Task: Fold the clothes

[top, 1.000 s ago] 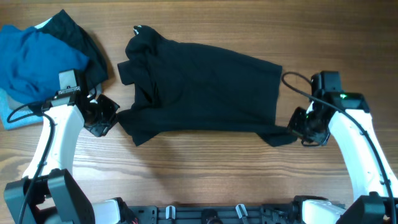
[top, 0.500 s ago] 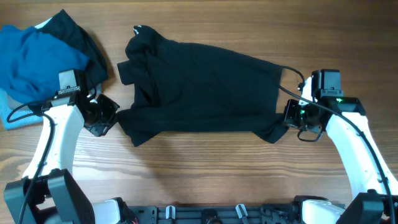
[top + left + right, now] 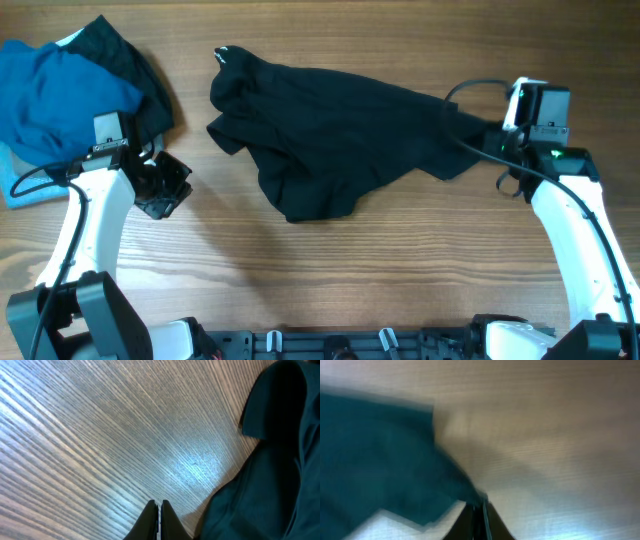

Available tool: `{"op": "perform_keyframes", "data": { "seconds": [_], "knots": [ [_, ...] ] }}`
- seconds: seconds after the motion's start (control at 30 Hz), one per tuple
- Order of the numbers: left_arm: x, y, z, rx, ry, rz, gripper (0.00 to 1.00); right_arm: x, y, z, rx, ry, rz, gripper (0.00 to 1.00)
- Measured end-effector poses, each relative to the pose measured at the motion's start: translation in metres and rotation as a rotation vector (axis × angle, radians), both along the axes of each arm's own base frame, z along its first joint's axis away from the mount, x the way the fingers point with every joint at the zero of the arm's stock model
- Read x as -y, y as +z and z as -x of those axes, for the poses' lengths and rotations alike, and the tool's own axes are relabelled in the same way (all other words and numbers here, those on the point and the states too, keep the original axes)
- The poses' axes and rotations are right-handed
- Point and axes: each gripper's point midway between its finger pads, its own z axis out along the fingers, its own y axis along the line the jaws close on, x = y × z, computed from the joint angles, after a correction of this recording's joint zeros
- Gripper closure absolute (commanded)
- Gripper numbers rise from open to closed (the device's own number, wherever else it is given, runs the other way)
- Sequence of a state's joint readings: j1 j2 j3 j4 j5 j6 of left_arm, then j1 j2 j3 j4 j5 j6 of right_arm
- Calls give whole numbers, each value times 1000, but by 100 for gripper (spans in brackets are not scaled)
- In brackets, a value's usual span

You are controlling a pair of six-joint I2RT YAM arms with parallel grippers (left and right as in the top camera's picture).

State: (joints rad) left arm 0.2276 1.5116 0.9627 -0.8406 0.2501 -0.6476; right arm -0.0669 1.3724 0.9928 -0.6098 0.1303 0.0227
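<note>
Overhead, garment: the clothes (image 3: pixel 330 120) lie rumpled across the middle of the table (image 3: pixel 400 285), with the right end drawn toward my right claw (image 3: pixel 497 140).
Right claw: tips pressed together on a corner of the black fabric. The right wrist view is blurred, so I cannot tell how deep the bite is.
Left claw (image 3: pixel 165 188): closed on nothing, over bare wood just left of the cloth.
Step (judged): pulling the right end to spread the piece; no fold made yet.
Next move calls for: left claw to open and take the left edge, so both ends can be tensioned evenly.
Left wrist only: tips meet with no cloth between them; the fabric edge is near.
Overhead only: the whole outline, and the bright blue garment (image 3: pixel 50 95) well apart at far left.
</note>
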Motion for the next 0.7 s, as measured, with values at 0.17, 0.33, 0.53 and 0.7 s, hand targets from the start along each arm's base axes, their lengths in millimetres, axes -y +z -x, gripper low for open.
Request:
{"op": "perform_keyframes", "data": {
  "seconds": [0.17, 0.33, 0.53, 0.7],
  "knots": [
    [-1, 0, -1, 1, 1, -7, 94, -12, -26, 40, -188, 41, -55, 85],
    [0, -1, 6, -26, 1, 1, 85, -13, -40, 60, -259, -3, -79, 90],
    [27, 0, 6, -23, -84, 39, 49, -7, -42, 65, -268, -106, -85, 85],
    [76, -9, -6, 4, -249, 46, 48, -14, -44, 72, -294, -113, -133, 66]
  ]
}}
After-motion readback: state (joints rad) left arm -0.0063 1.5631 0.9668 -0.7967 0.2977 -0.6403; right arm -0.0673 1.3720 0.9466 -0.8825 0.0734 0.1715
